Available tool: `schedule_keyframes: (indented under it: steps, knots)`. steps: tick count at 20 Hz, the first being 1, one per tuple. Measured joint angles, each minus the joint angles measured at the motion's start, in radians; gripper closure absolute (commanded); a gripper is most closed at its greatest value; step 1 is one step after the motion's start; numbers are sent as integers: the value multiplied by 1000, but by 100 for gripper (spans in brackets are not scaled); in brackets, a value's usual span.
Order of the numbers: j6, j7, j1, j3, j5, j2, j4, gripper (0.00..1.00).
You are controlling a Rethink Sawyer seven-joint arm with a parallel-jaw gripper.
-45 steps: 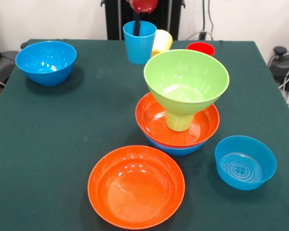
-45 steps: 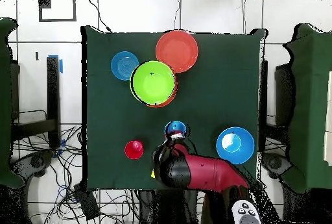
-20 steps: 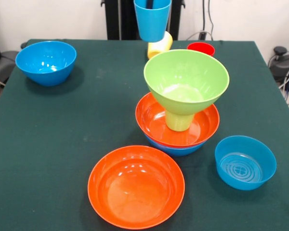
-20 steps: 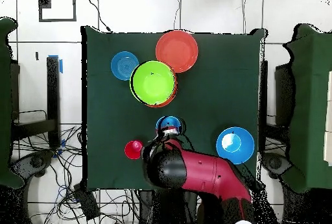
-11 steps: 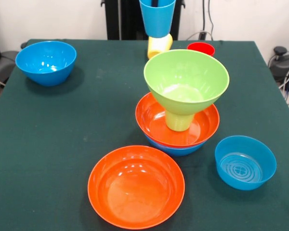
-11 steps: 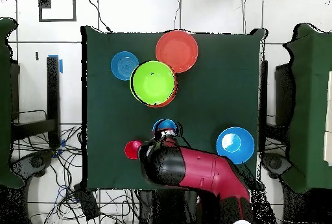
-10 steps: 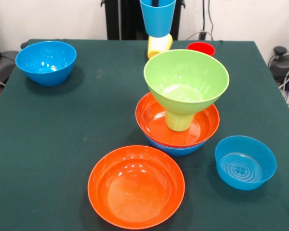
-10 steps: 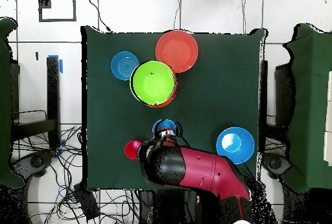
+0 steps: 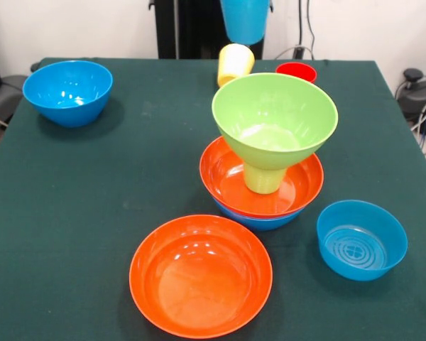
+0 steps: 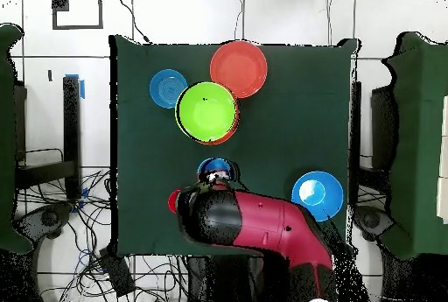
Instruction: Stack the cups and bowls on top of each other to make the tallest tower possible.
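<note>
The tower stands mid-table: a blue bowl point(image 9: 259, 220) at the bottom, an orange bowl point(image 9: 227, 174) in it, a lime green cup point(image 9: 264, 177) upright in that, and the lime green bowl point(image 9: 275, 117) on top. It also shows from above point(image 10: 206, 111). The blue cup point(image 9: 245, 21) hangs in the air behind the tower, its top cut off by the picture's edge. In the overhead view my gripper point(image 10: 216, 174) is shut on the blue cup point(image 10: 208, 167), a short way from the tower. The yellow cup point(image 9: 236, 64) lies tilted on the table. The red cup point(image 9: 296, 71) stands beside it.
A second orange bowl point(image 9: 201, 273) sits at the front. A deep blue bowl point(image 9: 67, 91) is at the far left. The smaller blue bowl point(image 9: 361, 238) is at the right front. My red arm point(image 10: 271, 224) covers the table's robot side in the overhead view.
The blue cup has risen in my gripper and shifted a little towards the tower. The yellow cup behind it now shows fully. Nothing else has moved.
</note>
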Motion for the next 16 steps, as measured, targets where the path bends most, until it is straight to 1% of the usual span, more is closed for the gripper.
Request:
schedule_keyframes:
  steps: [3,7,8,9,11,13,15,16]
  knots:
    - [40,0,38,0,1,0,-45,100]
    - [56,0,72,0,-1,15,-97,100]
    - [57,0,80,0,-1,23,-115,100]
    - [57,0,95,0,-1,44,-153,100]
    - [57,0,103,0,-1,60,-177,100]
    - [63,0,119,-3,-2,94,-229,100]
    - [69,0,125,-4,-2,110,-254,100]
    - [79,0,128,-4,-2,126,-281,100]
